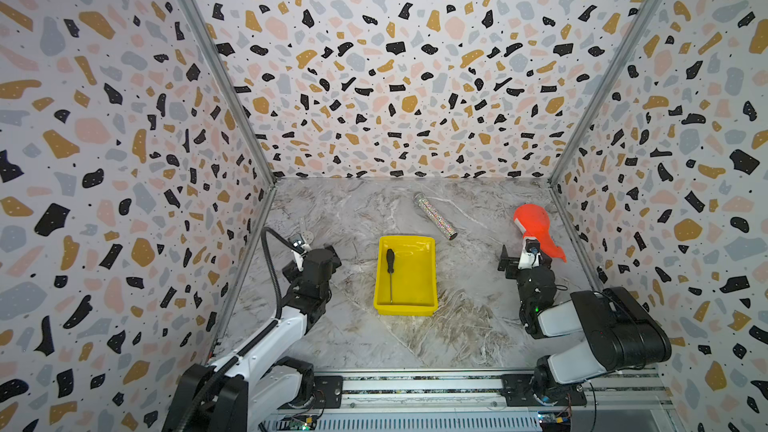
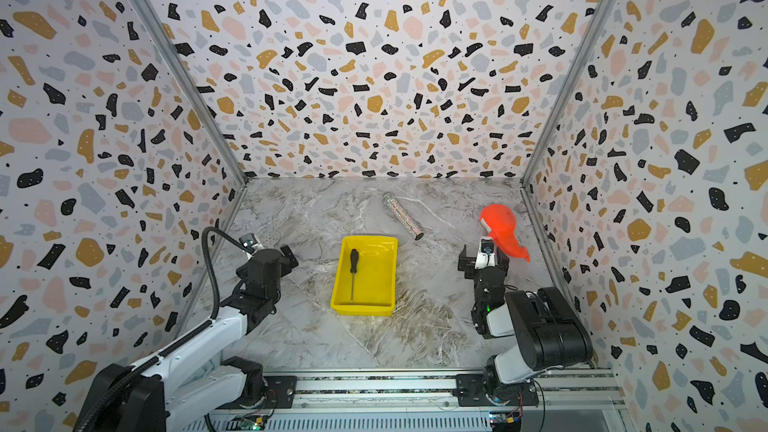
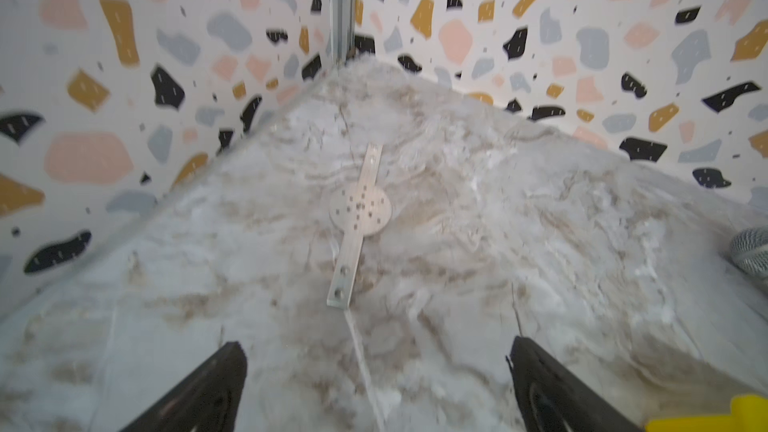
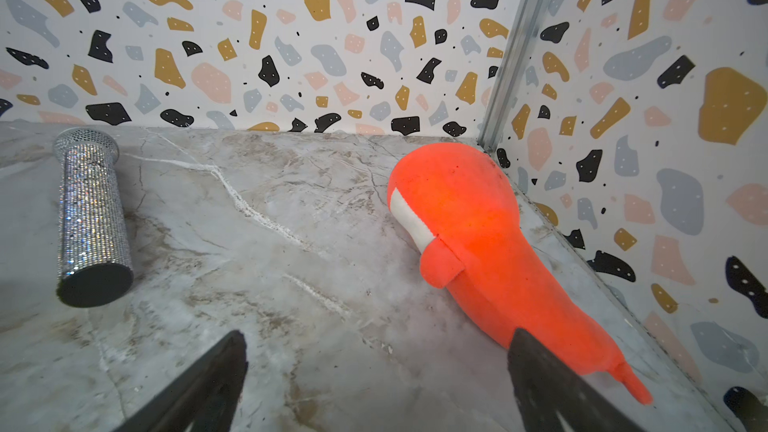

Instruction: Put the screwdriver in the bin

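The screwdriver (image 1: 390,272) (image 2: 353,274), with its black handle and thin shaft, lies lengthwise inside the yellow bin (image 1: 405,309) (image 2: 361,310), along the bin's left side, in both top views. My left gripper (image 1: 312,254) (image 3: 376,347) hovers left of the bin, open and empty, facing the back-left corner. A corner of the bin (image 3: 744,413) shows at the edge of the left wrist view. My right gripper (image 1: 525,259) (image 4: 376,338) is right of the bin, open and empty, with one finger (image 4: 540,371) in front of the orange-red object's tail.
A glittery silver tube (image 1: 435,216) (image 4: 93,218) lies behind the bin. An orange-red object (image 1: 532,222) (image 4: 469,234) rests by the right wall. A flat metal bracket (image 3: 359,209) lies ahead of the left gripper. Patterned walls close three sides.
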